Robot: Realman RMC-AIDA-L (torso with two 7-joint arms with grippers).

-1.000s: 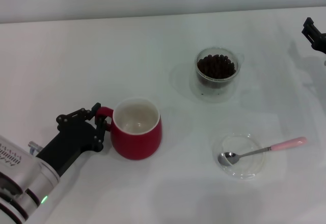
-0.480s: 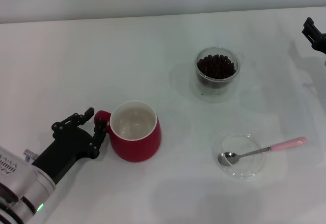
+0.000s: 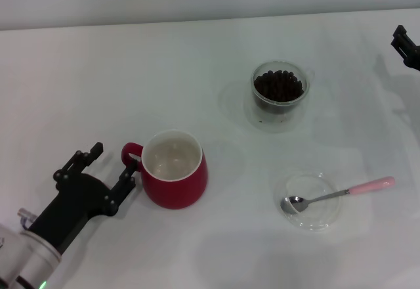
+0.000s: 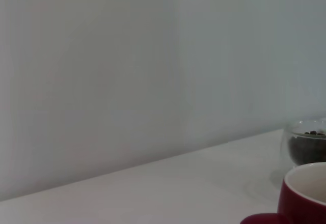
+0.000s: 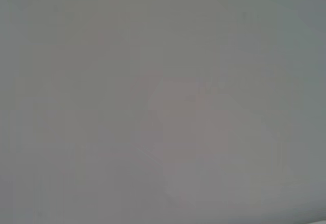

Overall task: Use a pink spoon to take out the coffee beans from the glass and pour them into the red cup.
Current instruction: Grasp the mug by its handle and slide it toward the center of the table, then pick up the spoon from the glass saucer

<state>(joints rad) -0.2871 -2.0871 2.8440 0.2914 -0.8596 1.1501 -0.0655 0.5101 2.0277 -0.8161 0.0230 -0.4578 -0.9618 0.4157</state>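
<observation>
Your left gripper (image 3: 111, 164) has let go of the red cup (image 3: 174, 169) and drawn back, fingers now spread apart just beside the handle. You can see the cup has stayed put on the table (image 3: 197, 66), empty. Beyond it sits the glass (image 3: 280, 90) of coffee beans (image 3: 279, 85). Nearer you, the pink spoon (image 3: 336, 194) rests bowl-down in the saucer (image 3: 311, 201). Your right gripper (image 3: 407, 44) sits at the table's far right edge; its fingers are open.

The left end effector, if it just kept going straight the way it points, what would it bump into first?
Probably the red cup: the left end effector is open beside the cup's handle, one finger almost touching it. Further along that line stands the glass, though depth is hard to judge.
</observation>
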